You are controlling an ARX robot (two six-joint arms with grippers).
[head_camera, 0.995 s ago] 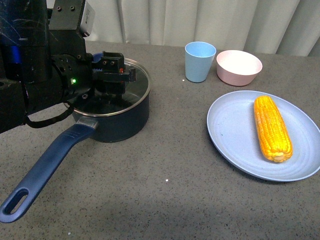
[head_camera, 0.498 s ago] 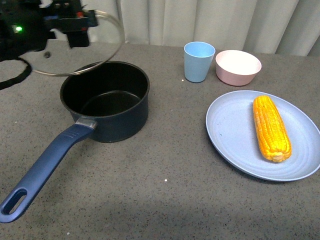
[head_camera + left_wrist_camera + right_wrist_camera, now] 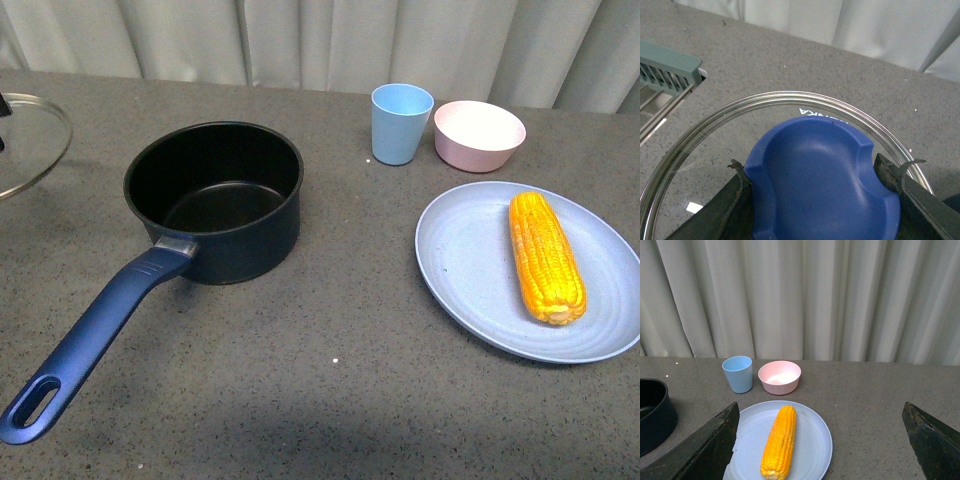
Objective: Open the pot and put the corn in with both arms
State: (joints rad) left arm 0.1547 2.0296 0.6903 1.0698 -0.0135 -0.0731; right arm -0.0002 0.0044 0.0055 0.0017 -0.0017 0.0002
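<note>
The pot (image 3: pixel 255 240) stands uncovered on the surface (image 3: pixel 330 330); the corn (image 3: pixel 545 257) lies on the blue plate (image 3: pixel 455 270). Left fingers (image 3: pixel 725 210) clamp the blue knob (image 3: pixel 822 185) of the glass lid (image 3: pixel 700 145); right fingers (image 3: pixel 705 450) are spread apart, holding nothing.

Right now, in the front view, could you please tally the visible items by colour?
Blue: 3 (pot, cup, plate)
Pink: 1 (bowl)
Yellow: 1 (corn)
Clear glass: 1 (lid)
Total: 6
</note>
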